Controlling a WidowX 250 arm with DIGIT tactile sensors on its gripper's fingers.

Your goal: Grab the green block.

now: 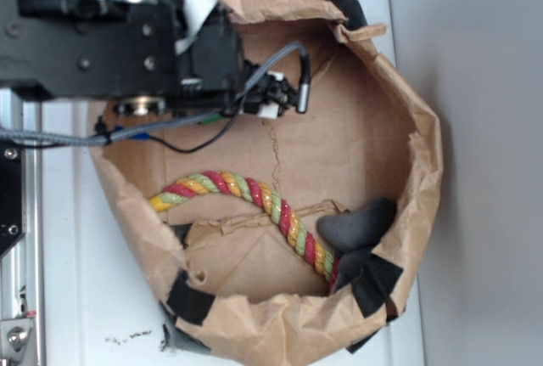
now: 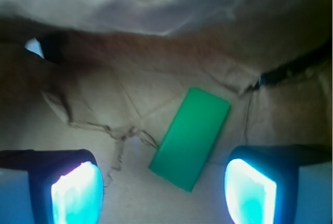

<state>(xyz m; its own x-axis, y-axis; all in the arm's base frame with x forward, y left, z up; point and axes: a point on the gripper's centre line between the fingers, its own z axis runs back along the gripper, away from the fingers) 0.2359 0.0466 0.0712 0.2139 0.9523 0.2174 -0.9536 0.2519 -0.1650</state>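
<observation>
2 glowing blue-green finger pads (image 2: 77, 193) frame the bottom of the wrist view, set wide apart with nothing between them but paper floor, so the black robot gripper (image 2: 164, 190) is spread and grasping nothing. Between and a little beyond the pads lies the small flat solid-green rectangular block (image 2: 190, 138), resting tilted on the creased brown paper, its near end closer to the right-hand pad and touching neither. In the exterior view the black robot arm (image 1: 110, 39) reaches in over the upper left rim of a crumpled brown paper bag (image 1: 407, 128) patched with black tape; the block is hidden there. 1 red-yellow-green braided rope (image 1: 254, 196) curves across the bag's floor, its far end beside a dark grey lumpy object (image 1: 356, 226).
</observation>
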